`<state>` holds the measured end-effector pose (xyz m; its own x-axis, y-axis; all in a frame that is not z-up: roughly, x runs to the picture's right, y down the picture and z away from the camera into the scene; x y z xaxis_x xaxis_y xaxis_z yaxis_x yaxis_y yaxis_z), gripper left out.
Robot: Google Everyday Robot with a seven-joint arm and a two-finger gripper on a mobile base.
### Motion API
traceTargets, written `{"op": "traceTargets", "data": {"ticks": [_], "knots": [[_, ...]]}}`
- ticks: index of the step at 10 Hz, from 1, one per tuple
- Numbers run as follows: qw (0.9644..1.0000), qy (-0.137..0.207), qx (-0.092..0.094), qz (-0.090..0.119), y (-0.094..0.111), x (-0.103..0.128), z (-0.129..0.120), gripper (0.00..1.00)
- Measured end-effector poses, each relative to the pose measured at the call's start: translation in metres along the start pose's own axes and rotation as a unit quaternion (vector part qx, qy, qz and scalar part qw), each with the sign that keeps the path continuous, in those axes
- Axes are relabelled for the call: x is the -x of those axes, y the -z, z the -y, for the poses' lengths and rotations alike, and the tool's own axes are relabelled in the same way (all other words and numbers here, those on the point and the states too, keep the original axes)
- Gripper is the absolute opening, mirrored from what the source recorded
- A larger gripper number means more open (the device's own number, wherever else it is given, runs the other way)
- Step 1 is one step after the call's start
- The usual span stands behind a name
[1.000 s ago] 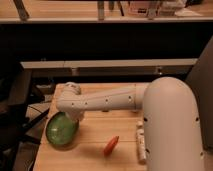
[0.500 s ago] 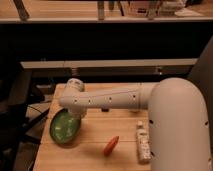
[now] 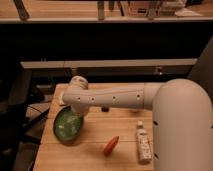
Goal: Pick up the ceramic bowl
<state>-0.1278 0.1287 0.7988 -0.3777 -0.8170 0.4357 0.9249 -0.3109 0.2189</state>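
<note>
Ceramic bowl (image 3: 67,126): located at the left side of the wooden table (image 3: 95,152), close to its left edge. It is green and glossy with a darker rim, and it appears tilted, its open face turned up and toward the camera. No contents can be made out inside it beyond pale glints on the glaze. It looks oval, its long axis running from upper right to lower left.

Gripper (image 3: 76,113): positioned at the upper right rim of the bowl, at the end of the white arm (image 3: 120,97) that reaches leftward across the table. It is gripping the rim.

Other items: an orange-red object (image 3: 111,145) lies right of the bowl, apart from it, and a white bottle (image 3: 143,142) lies further right (on its side, cap away from the camera).

Change from half a second ago: the arm's end sits higher, and the bowl has shifted slightly with it.
</note>
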Motion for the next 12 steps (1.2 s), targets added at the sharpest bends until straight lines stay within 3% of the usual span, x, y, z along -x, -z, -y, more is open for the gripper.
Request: {"op": "traceTargets", "data": {"ticks": [12], "knots": [[0.9995, 0.03, 0.0, -0.002, 0.014, -0.005, -0.037, 0.01]]}}
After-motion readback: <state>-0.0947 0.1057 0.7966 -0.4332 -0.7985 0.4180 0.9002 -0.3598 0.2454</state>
